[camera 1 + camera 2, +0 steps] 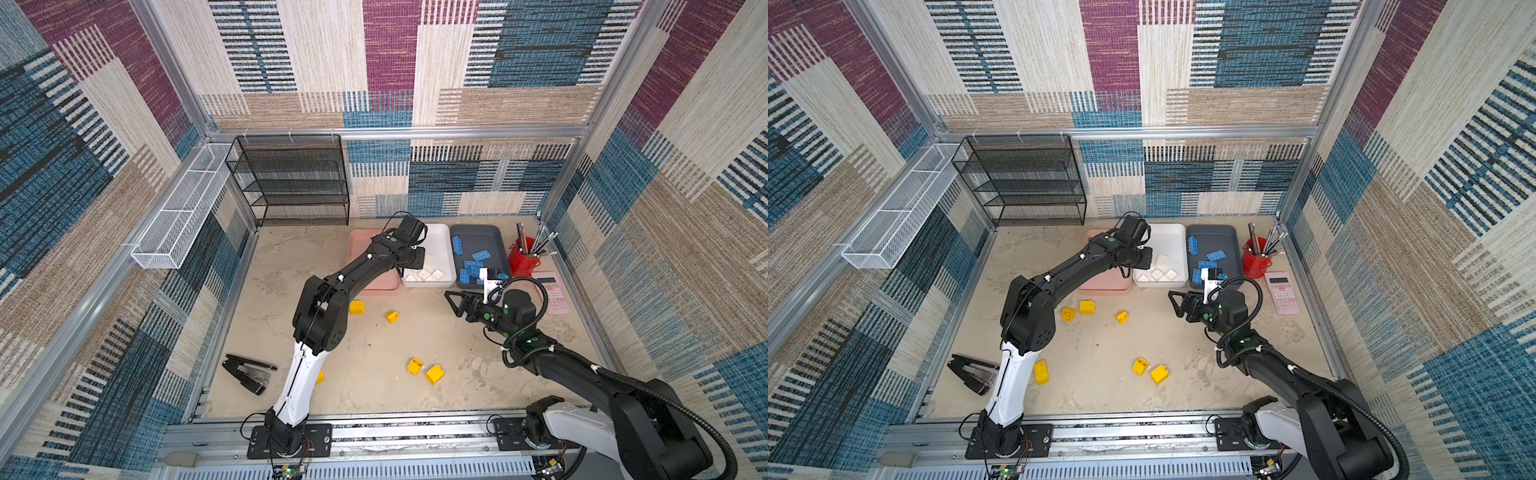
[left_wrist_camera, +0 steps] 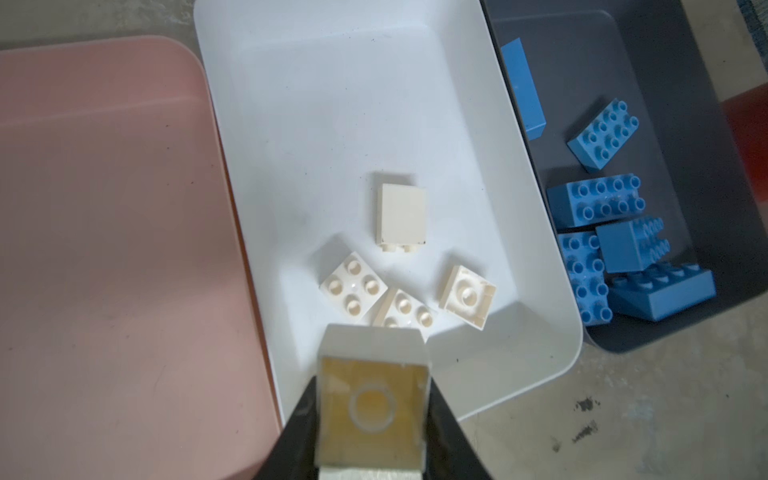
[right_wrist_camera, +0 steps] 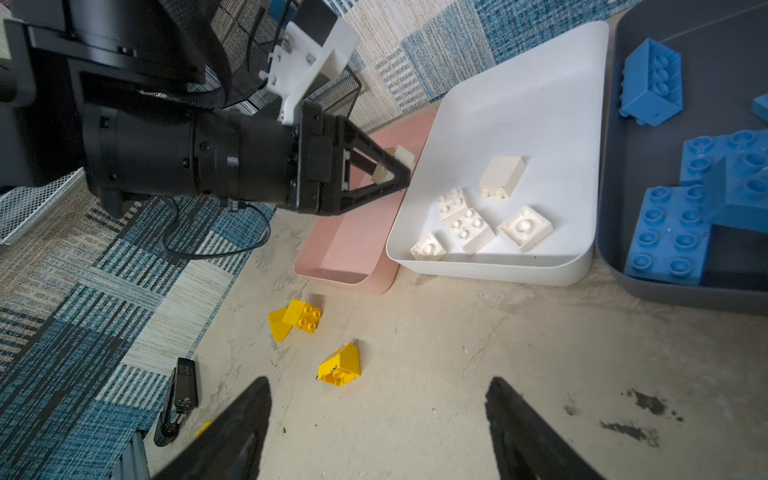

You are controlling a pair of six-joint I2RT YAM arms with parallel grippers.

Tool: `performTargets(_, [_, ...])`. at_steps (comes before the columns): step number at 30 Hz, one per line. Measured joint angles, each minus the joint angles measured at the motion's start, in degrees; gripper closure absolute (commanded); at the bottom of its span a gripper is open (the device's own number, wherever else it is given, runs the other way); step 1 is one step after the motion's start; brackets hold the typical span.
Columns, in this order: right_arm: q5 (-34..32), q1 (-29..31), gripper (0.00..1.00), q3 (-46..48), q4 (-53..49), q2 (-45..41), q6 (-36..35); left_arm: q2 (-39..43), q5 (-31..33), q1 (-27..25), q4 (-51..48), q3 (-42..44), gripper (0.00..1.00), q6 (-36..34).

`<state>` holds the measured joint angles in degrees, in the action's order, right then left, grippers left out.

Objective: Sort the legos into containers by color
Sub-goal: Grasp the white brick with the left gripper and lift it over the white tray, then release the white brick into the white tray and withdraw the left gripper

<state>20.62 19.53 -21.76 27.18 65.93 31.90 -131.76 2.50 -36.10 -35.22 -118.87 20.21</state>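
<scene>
My left end effector (image 2: 372,384) is clamped narrow on a cream brick (image 3: 403,156), whose hollow underside faces the wrist camera. The brick hangs above the white tray (image 2: 374,104), on the side bordering the pink tray (image 2: 104,208). The trays line the worktop's rear edge toward its right rear corner, with their long axes running front to rear. I judge the drop wants a small shift toward the grey tray (image 2: 673,62) first, away from that shared rim.

The right wrist view shows five white legos (image 3: 523,228) in the tray. The left wrist view shows four, with the held brick covering the fifth. In both top views the wrist hides the brick.

My right end effector (image 3: 378,384) stands wide and empty, and it is the one nearer the yellow legos (image 1: 1159,374) loose mid-worktop.
</scene>
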Motion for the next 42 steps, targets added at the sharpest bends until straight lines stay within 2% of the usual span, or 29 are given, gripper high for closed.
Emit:
performTargets(6, [0.4,0.0,0.17,0.0,0.2,0.1,0.2,-7.3,-1.3,0.5,-2.8,-10.1,0.68,-0.5])
performTargets(11, [0.4,0.1,0.13,0.0,0.2,-0.6,0.2,-11.0,-1.6,1.1,-5.4,-15.9,0.47,-0.7])
performTargets(15, [1.5,0.3,0.08,0.0,0.2,-1.4,0.2,-10.2,-2.9,1.1,-5.6,-15.5,0.37,-0.6])
performTargets(19, [1.9,1.8,0.07,-1.4,-0.8,-1.8,-0.6,-5.7,-2.9,1.1,-5.3,-10.8,0.35,-0.6])
performTargets(24, [0.7,6.7,0.06,-6.3,-5.2,-0.1,-3.8,4.5,-2.6,1.1,-3.4,-1.2,0.36,-0.4])
performTargets(28, [-1.0,10.2,0.01,-10.0,-9.9,2.6,-6.6,16.2,-2.5,1.1,0.4,12.1,0.37,0.6])
performTargets(37, [-5.1,18.3,0.01,-17.2,-18.3,10.3,-10.5,44.2,0.3,1.0,8.5,43.8,0.39,3.9])
performTargets(42, [-8.2,21.2,0.01,-19.5,-20.5,14.4,-11.4,58.9,2.4,1.0,9.4,56.3,0.39,5.3])
